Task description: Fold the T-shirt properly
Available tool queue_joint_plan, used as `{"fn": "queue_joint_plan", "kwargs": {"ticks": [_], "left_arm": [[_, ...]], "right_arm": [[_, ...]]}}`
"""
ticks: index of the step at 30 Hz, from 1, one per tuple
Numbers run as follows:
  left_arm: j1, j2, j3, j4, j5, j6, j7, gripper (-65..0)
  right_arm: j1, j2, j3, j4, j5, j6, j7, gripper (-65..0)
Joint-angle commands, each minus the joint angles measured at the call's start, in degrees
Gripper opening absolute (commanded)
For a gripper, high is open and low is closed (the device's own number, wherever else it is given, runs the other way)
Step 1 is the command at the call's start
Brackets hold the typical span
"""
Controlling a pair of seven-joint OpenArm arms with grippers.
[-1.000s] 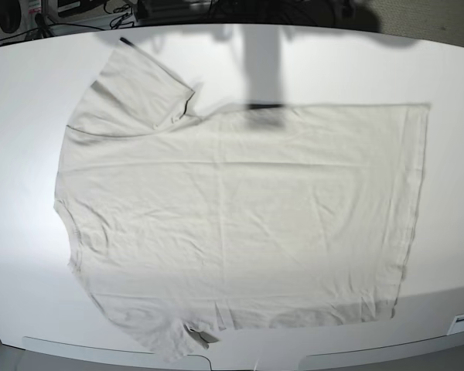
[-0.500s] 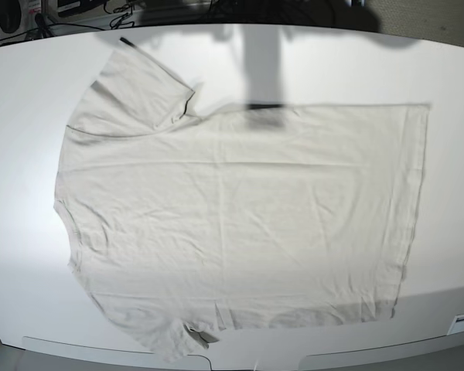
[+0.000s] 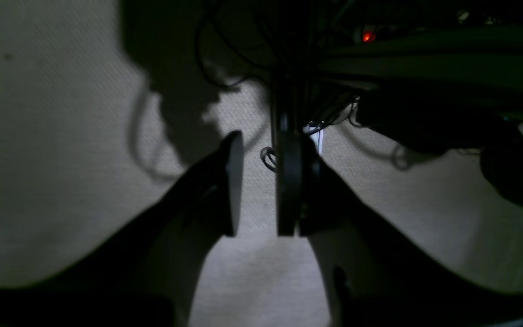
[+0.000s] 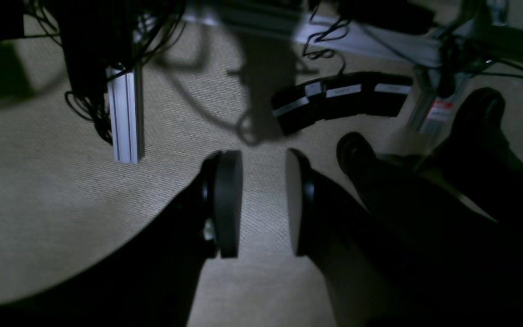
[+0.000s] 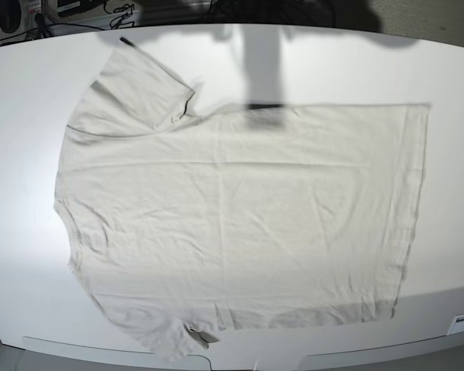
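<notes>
In the base view the T-shirt [image 5: 240, 224] lies spread flat on the white table [image 5: 456, 154], sideways: neck and shoulders toward the left, bottom hem along the right. One sleeve [image 5: 143, 93] points up toward the far left edge, folded at an angle; the other sleeve [image 5: 166, 336] reaches the near edge at the lower left and hangs a little past it. The cloth is mostly smooth, with faint creases across the middle and small wrinkles near the lower hem. A dark shadow falls across the table's far edge and onto the shirt's upper border near the middle. Neither arm shows in this view.

The right wrist camera looks down at beige carpet. The right gripper [image 4: 263, 204] hangs in the air with its jaws apart, a clear gap between the two dark pads and nothing in it. Beyond it stand an aluminium frame leg [image 4: 125, 116], cables and a black power strip [image 4: 338, 102].

The left wrist view is dim. The left gripper [image 3: 259, 184] also hangs over carpet, jaws apart with a narrower gap, holding nothing. Tangled cables [image 3: 288, 54] and a small red light [image 3: 368, 36] sit behind it.
</notes>
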Motion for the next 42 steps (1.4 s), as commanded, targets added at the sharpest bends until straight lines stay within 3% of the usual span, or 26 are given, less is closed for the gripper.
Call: {"fn": "queue_joint_plan", "kwargs": {"ticks": [1,6,10,18,22,25,28,32,37,42], "left_arm": [[2.3,-0.2,-0.1,2.7,-0.3,-1.0,-1.0,-51.9],[8.8,-0.2,-0.1,16.0,-0.3,-1.7,-0.2,-51.9],[13.4,-2.4,-0.1,26.9,-1.3,-2.3,2.2,-51.9],[18.5,-11.6,-0.1,44.5,-4.2,-2.8,6.8,-51.9],[18.4,-15.9,-0.1,50.7,-4.1,-2.8,8.7,-51.9],[17.7,-19.3,-0.1,53.9,-3.7,-2.8,8.4,-51.8],[14.4,-22.3,-0.1,54.4,1.0,-2.8,6.3,-45.9],[8.7,-23.4,0.1,54.4,6.5,-2.8,4.3,-39.4],[2.6,-25.0,2.6,54.3,16.3,-3.5,4.3,-38.3],[0.2,-30.3,9.5,53.7,20.9,-6.1,4.3,-38.4]], "right_arm": [[-2.5,1.7,0.1,2.2,0.7,1.0,-0.2,-47.7],[-9.7,6.7,0.1,14.1,4.0,2.2,-3.8,-47.7],[-16.1,10.4,0.1,24.4,4.1,2.2,-7.1,-47.7],[-24.2,18.0,1.7,42.6,3.1,2.0,-10.1,-47.7],[-24.3,19.3,6.0,49.7,2.4,2.0,-15.6,-47.7],[-24.1,19.9,9.7,53.8,2.4,2.1,-16.3,-47.7],[-23.6,21.2,13.3,56.5,2.4,2.2,-16.2,-47.7],[-22.1,25.2,14.6,57.4,-0.6,6.7,-16.3,-47.6],[-19.7,27.8,14.6,57.4,-0.6,7.5,-16.7,-47.6],[-17.0,27.8,14.6,57.4,-0.4,7.4,-18.6,-47.6]]}}
